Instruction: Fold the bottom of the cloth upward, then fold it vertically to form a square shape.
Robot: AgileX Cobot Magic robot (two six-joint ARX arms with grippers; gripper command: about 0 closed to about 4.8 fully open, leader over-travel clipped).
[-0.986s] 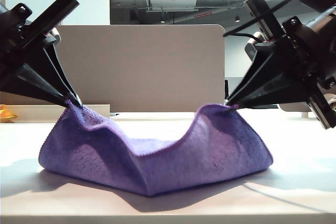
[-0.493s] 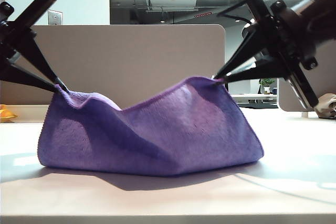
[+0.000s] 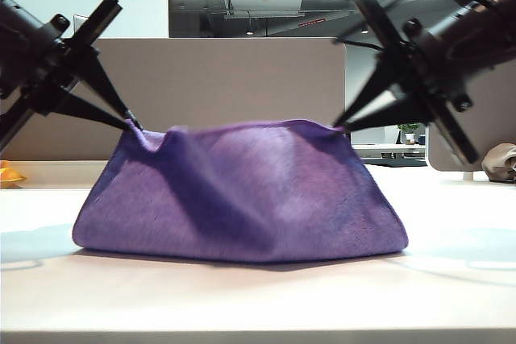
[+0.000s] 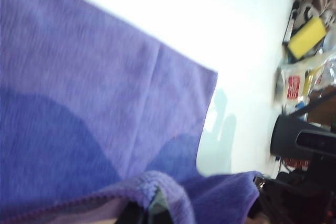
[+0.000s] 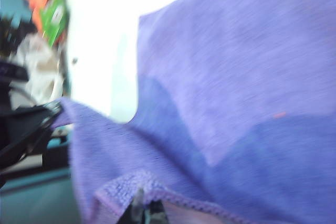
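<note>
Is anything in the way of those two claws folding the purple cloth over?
Nothing visible is. The left gripper and right gripper are each shut on a top corner of the cloth, lifted off the table. The small orange thing and brown lump sit at the far edges, apart from it.

The cloth (image 3: 250, 195) is a purple, fuzzy towel with a stitched hem, thin and soft. Its lower part rests on the white bench (image 3: 258, 296) at the middle of the scene, spreading wide there. Its upper edge is lifted clear of the bench by its two top corners, left and right, and runs nearly level between them. A diagonal crease falls from the left corner, leaving the left half in deeper shadow.
</note>
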